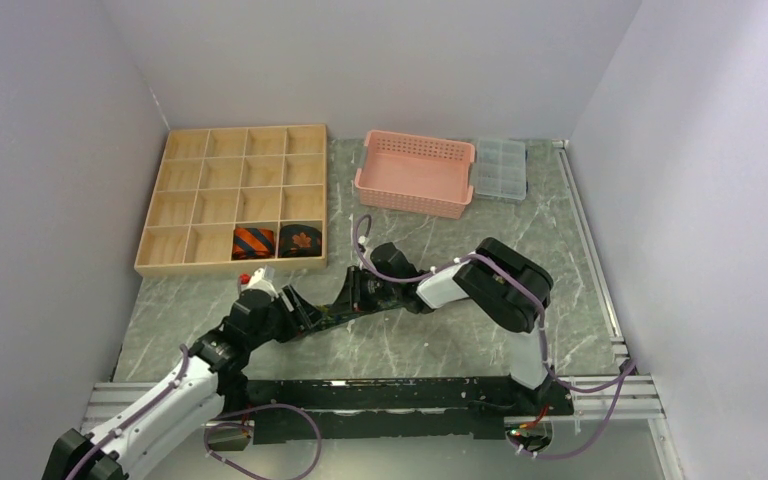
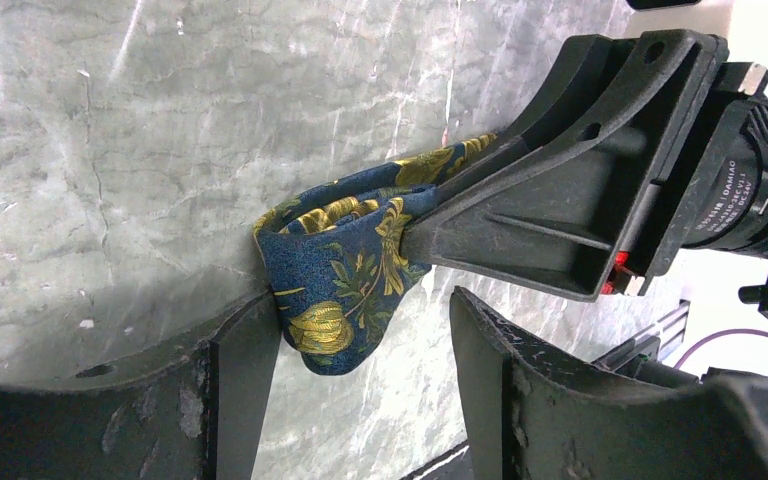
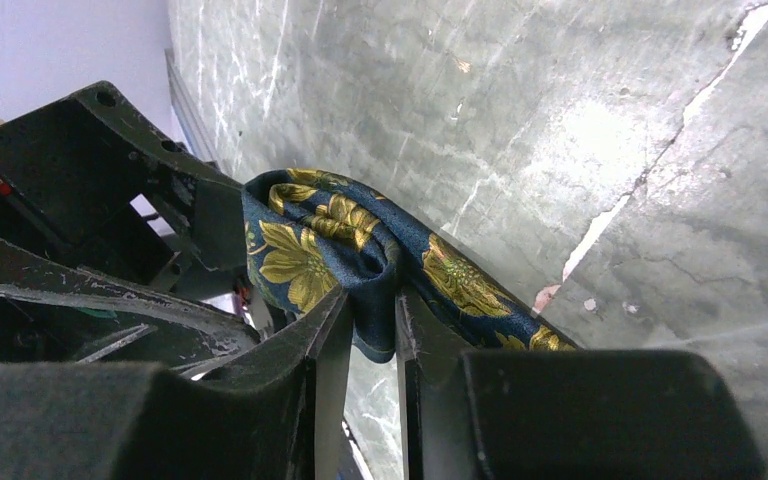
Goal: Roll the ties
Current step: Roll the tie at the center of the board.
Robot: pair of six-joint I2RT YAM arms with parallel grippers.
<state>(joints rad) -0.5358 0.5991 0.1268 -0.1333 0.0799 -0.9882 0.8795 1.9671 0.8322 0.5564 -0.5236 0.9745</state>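
Observation:
The floral tie [image 2: 345, 265], dark blue with yellow-green flowers, is bunched into a loose roll on the marble table between my two grippers. My right gripper [image 3: 372, 312] is shut on a fold of this tie [image 3: 310, 250], with fabric pinched between its fingers. My left gripper [image 2: 358, 300] stands open around the roll's lower end, and its left finger [image 2: 245, 370] touches the cloth. In the top view the left gripper [image 1: 298, 312] and right gripper [image 1: 346, 298] meet at mid-table. The striped tie [image 1: 254, 241] and the leaf tie [image 1: 300, 240] lie rolled in organizer compartments.
A wooden compartment organizer [image 1: 175, 200] stands at the back left. A pink basket [image 1: 415, 175] and a clear plastic box [image 1: 500, 168] stand at the back. Aluminium rails [image 1: 610, 330] run along the table's right and near edges.

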